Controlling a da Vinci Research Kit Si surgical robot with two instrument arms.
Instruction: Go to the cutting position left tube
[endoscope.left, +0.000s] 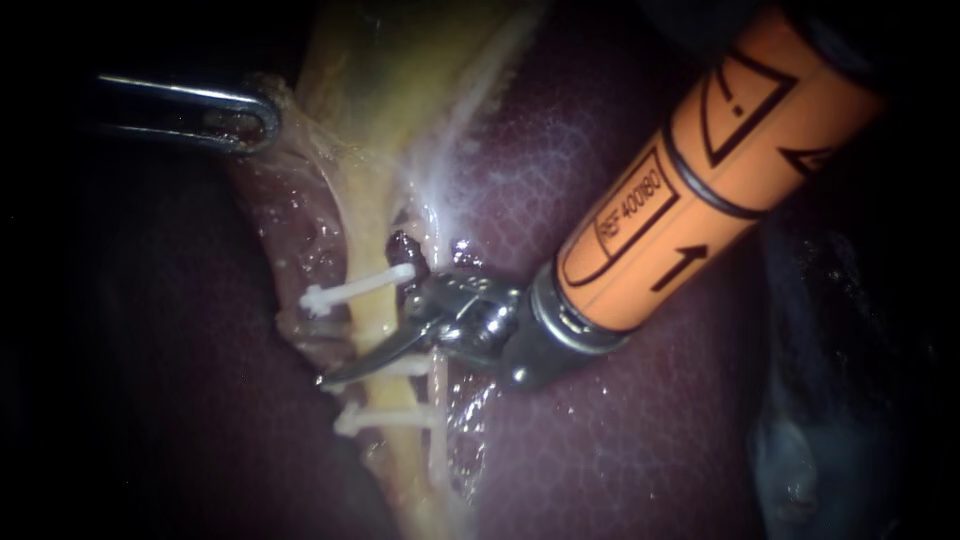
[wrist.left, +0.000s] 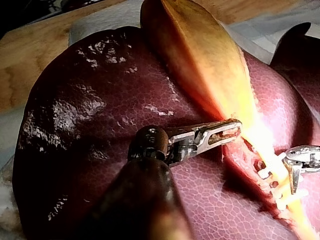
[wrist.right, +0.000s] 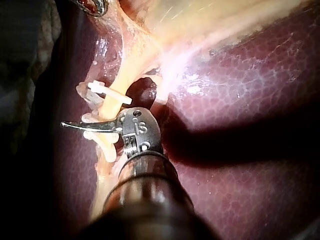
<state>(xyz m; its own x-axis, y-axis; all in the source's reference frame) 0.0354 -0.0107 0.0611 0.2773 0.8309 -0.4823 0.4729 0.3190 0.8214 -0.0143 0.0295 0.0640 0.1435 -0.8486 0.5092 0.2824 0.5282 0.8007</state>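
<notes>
Liver (endoscope.left: 620, 420) fills the frame, with the gallbladder (endoscope.left: 400, 80) at upper centre pinched by the left instrument (endoscope.left: 262, 122) at upper left. At centre the right instrument (endoscope.left: 350, 370) reaches across the left tube (endoscope.left: 372, 320) between white clips (endoscope.left: 355, 287). Whether its tip is spread or closed, I cannot tell.

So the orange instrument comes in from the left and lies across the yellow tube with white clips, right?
No. The orange instrument comes in from the right, as the endoscope view shows. It does lie across the yellow tube with white clips.
</notes>
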